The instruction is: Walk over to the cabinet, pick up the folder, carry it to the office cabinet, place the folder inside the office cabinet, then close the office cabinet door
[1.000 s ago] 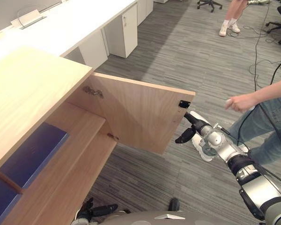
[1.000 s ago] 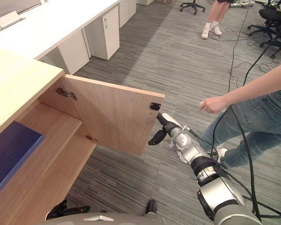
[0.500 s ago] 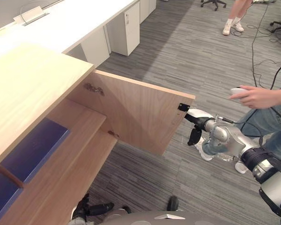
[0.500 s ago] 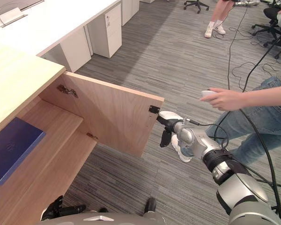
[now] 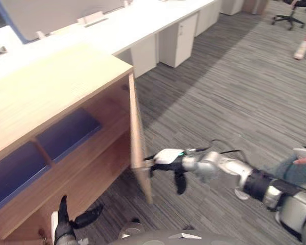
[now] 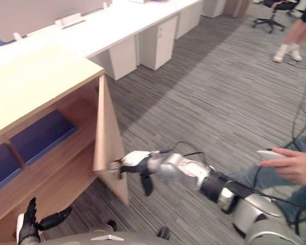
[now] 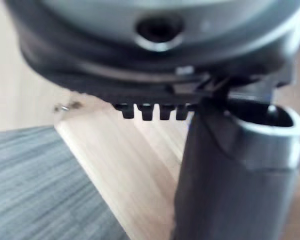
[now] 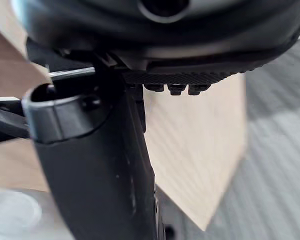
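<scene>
The office cabinet is a low unit of pale wood, and its door stands swung out from the front, seen almost edge-on, so the inside lies open to view. A dark blue folder lies flat on the upper shelf in the compartment nearer the door, held by neither hand. A second dark blue folder lies in the next compartment, on the far side of an upright wooden divider. The right hand reaches across from the right and rests against the lower part of the door's free edge. It is released, grasping nothing, with its dark fingers against the wood and the thumb hanging down beside them. In the right wrist view the door panel shows just past the fingers. The left hand hangs low in front of the cabinet's bottom, also released and empty, with its fingers spread apart. At the right a person's hand holds a small white device, well apart from the door. Behind the cabinet runs a long white surface with white drawer units under it. The floor is grey striped carpet. Farther off stand an office chair and another person's legs.
</scene>
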